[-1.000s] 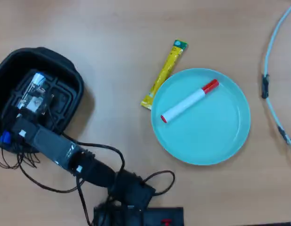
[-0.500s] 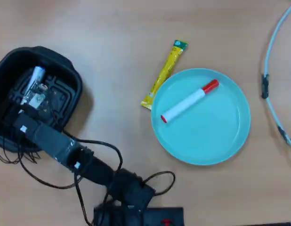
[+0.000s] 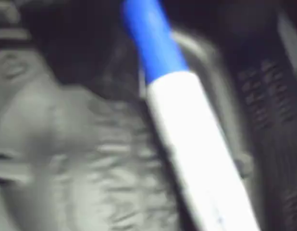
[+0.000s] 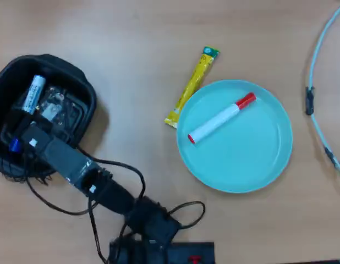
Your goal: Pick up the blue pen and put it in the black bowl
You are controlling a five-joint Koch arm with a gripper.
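Looking first through the wrist view: filling the frame close up with the blue pen, blue cap toward the upper left, white barrel running down to the lower right, lying against the dark ridged floor of the black bowl, with blurred pale parts of that floor at left and behind the barrel; failing to make out, through the blur, whether anything is pressing on the barrel, so leaving the jaws' state as something that cannot be told here. Turning to the overhead view: finding the black bowl at the upper left of the frame, the arm reaching up into it from the bottom edge, and the gripper sitting over the bowl's floor; seeing the blue pen lying inside the bowl near its upper-left corner, just beside the gripper's clear parts, yet not showing plainly either jaw tip, so again not telling open from closed. Judging the placing step as all but done, with the next move calling for a confirmed release and a straight lift out without dragging the pen over the rim. Reading no brand or lettering anywhere: print on the pen's barrel, on the yellow sachet stick at upper centre, and on the red-capped marker in the teal plate being too small or blurred to read
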